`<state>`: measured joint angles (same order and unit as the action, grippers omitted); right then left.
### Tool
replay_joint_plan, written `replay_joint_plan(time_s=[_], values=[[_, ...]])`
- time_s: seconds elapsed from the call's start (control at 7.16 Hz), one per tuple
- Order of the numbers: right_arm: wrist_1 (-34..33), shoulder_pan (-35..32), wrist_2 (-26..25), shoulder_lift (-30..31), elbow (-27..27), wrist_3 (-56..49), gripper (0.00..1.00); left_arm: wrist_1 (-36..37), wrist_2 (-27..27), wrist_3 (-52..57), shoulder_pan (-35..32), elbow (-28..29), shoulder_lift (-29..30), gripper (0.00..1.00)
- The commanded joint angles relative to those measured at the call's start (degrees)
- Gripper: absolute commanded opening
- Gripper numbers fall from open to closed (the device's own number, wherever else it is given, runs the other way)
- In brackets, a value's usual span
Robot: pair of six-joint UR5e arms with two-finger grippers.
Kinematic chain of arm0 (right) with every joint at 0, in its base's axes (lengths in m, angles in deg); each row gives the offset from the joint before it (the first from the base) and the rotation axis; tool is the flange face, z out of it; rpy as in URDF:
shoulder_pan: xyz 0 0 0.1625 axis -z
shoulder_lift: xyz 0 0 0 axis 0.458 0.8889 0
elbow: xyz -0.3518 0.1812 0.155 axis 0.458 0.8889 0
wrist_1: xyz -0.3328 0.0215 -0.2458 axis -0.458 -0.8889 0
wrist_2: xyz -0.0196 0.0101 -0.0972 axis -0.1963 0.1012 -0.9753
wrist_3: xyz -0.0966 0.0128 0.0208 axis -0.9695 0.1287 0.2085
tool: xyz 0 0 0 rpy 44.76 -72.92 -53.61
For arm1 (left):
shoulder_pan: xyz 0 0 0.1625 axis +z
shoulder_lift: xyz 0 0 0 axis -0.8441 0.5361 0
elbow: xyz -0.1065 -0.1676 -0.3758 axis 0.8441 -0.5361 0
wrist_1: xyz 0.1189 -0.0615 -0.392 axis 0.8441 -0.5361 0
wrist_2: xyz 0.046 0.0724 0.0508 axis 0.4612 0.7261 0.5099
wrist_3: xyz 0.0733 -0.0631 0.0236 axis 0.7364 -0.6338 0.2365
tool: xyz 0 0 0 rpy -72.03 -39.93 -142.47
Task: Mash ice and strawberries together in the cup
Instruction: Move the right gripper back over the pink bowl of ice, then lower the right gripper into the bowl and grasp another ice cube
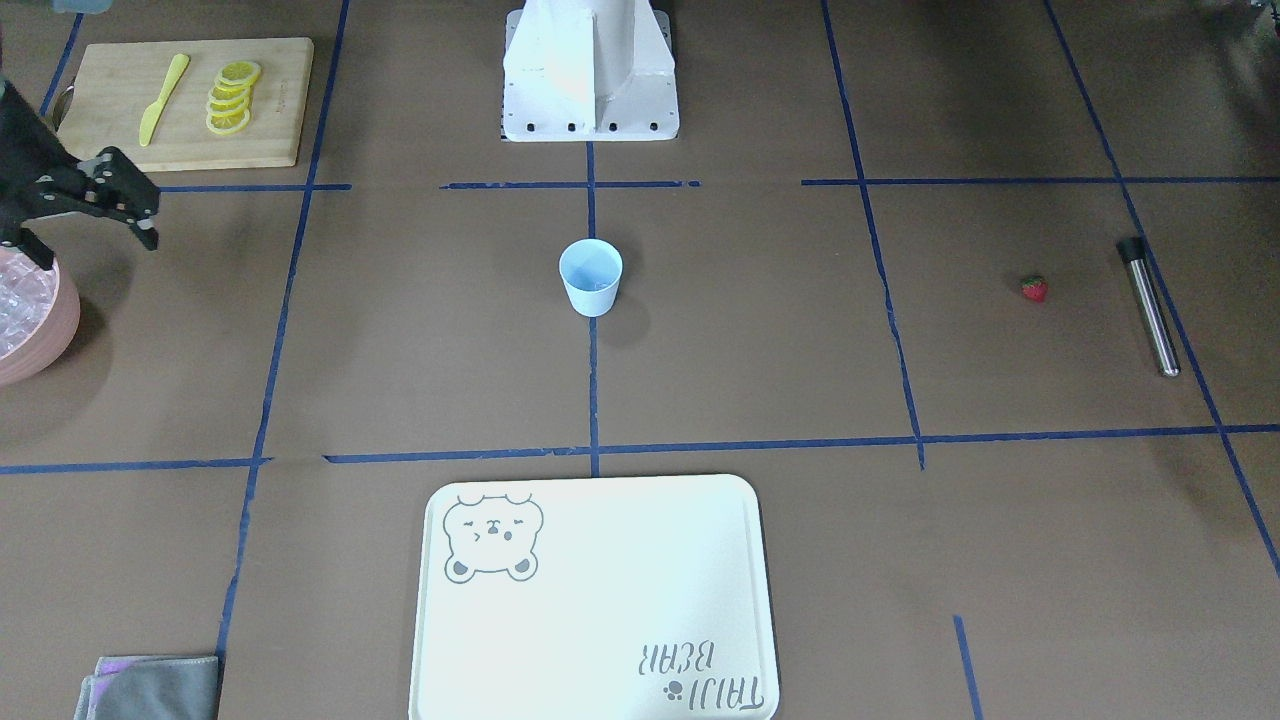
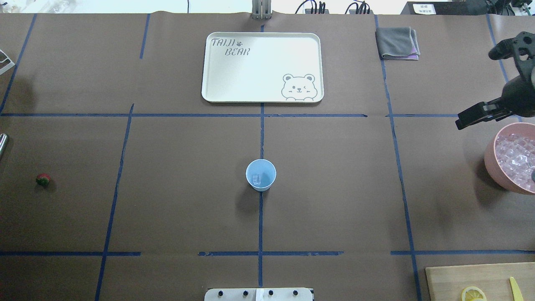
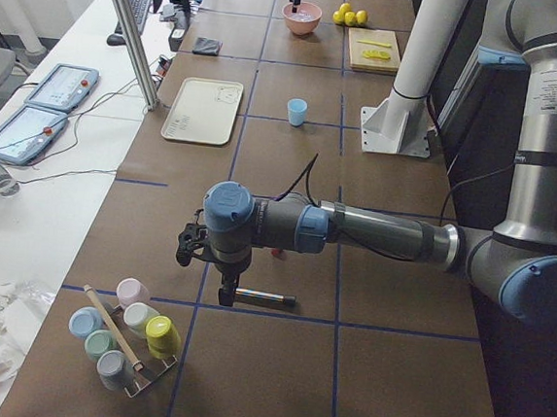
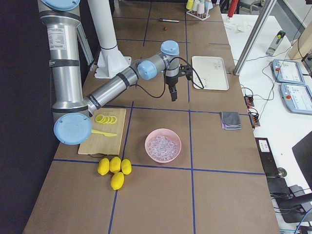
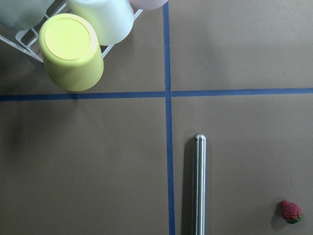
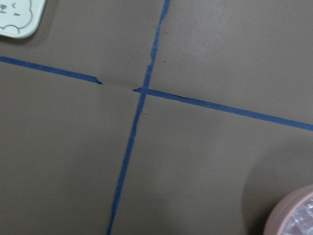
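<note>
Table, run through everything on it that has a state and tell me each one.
cup, upright, one ice cube inside
strawberry, whole, outside the cup
pink bowl, upright, full of ice
tray, empty
metal rod, lying flat
right pincer, open
left pincer, open

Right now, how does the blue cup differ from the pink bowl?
The blue cup is small and tapered; the pink bowl is far wider. The cup holds one visible ice cube; the bowl is full of ice. The cup stands mid-table, the bowl on the robot's right. Both stand upright.
</note>
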<state>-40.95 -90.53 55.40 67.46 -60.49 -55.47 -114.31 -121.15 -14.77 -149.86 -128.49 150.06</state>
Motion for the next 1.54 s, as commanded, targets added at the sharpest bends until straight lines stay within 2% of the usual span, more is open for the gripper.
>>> replay_joint_plan(time_s=[0.0, 0.42, 0.56, 1.12, 1.4], values=[[0.6, -4.8, 3.7, 3.6, 5.0, -4.4, 0.99, 0.0, 0.0, 0.0, 0.0, -0.6, 0.0, 1.00], [0.3, -5.8, 4.5, 4.6, 9.6, -3.9, 0.75, 0.1, 0.0, 0.0, 0.0, -1.0, 0.0, 1.00], [0.4, -5.8, 4.6, 5.3, 11.3, -3.9, 0.70, 0.3, 0.0, 0.0, 0.0, -1.7, -0.1, 1.00], [0.5, -6.2, 4.6, 7.0, 14.8, -3.7, 0.58, 0.3, 0.0, -0.2, -0.1, -2.3, -0.1, 1.00], [0.6, -6.1, 4.5, 7.0, 17.3, -3.8, 0.58, 0.4, 0.0, -0.7, -0.1, -3.1, -0.6, 1.00]])
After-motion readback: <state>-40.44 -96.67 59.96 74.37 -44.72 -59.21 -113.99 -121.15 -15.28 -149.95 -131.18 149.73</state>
